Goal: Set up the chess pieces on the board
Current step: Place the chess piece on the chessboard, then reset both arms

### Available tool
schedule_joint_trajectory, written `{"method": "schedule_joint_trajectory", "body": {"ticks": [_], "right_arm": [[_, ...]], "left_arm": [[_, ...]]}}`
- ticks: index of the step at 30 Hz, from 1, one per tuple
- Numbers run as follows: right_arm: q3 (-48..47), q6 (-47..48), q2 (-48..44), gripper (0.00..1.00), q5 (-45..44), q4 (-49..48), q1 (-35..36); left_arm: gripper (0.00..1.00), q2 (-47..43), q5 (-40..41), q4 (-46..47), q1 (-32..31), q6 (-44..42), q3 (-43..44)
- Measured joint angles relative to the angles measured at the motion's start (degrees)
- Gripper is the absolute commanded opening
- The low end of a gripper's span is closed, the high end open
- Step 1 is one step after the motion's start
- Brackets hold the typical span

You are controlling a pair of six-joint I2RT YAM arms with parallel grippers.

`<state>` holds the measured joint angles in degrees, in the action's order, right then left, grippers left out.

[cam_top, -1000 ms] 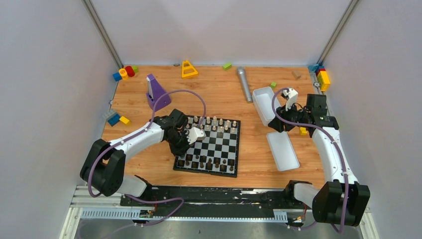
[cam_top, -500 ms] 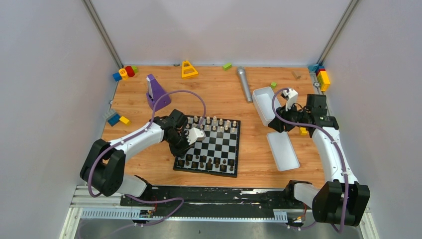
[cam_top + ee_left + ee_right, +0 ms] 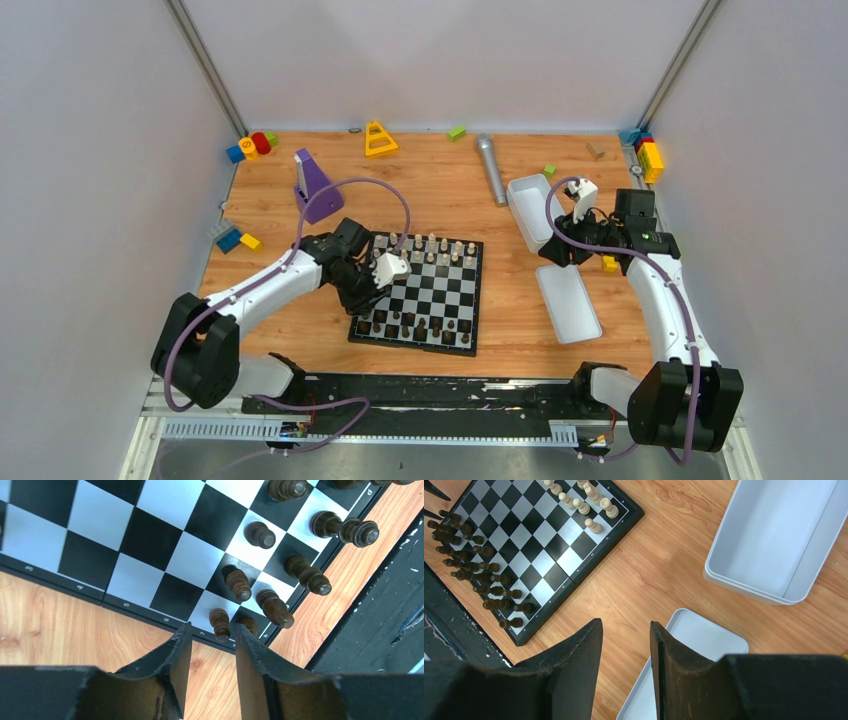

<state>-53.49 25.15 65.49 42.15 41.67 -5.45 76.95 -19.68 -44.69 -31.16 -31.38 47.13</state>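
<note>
The wooden table (image 3: 450,180) stands between pale walls, with toy blocks (image 3: 250,146) pushed to the far corners. The board (image 3: 420,290) lies flat on the near middle of the table, a little to the left. The cream pieces (image 3: 430,245) stand along its far side and the dark pieces (image 3: 415,325) along its near side, each colour in about two rows.

The left gripper (image 3: 212,630) hangs over the left edge of the board, close to the near left corner. Its jaws are partly apart and the head of a dark pawn shows between them; I also see wood and the black border in the gap. The pawn (image 3: 220,624) stands on a white square at the fingertips, not touching them.

The right gripper (image 3: 624,622) is well apart from the board, on the right, above the two white trays (image 3: 568,300). Its jaws are also partly apart and they hold nothing. In the parts of the trays that I can see, no piece shows.

I think the step in hand is the setting of the dark pieces at this left corner, and the task looks close to its end. The next move probably asks the left arm to rise straight and clear, because the neighbouring pieces stand very close and a sideways motion could knock them over.
</note>
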Motion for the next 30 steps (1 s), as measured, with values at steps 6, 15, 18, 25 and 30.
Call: {"method": "schedule_joint_trajectory", "body": {"ticks": [6,15,18,25,30], "right_arm": [[0.0,0.0,0.0,0.41,0.0,0.09,0.0],[0.0,0.0,0.0,0.42,-0.09,0.09,0.0],[0.0,0.02,0.0,0.45,-0.55,0.07,0.0],[0.0,-0.33,-0.33,0.55,-3.76,-0.66,-0.85],[-0.26,-1.7,-0.48,0.76,-6.6,-2.14,-2.27]], "left_arm": [[0.55,-3.82,1.92,1.16,0.31,0.48,0.0],[0.79,-10.54,8.44,8.79,2.73,3.65,-0.87],[0.86,-13.05,11.23,12.2,4.46,4.94,-1.49],[0.99,-15.26,16.74,20.81,10.64,8.44,-1.68],[1.0,-15.26,18.64,24.3,14.12,10.99,-1.57]]}}
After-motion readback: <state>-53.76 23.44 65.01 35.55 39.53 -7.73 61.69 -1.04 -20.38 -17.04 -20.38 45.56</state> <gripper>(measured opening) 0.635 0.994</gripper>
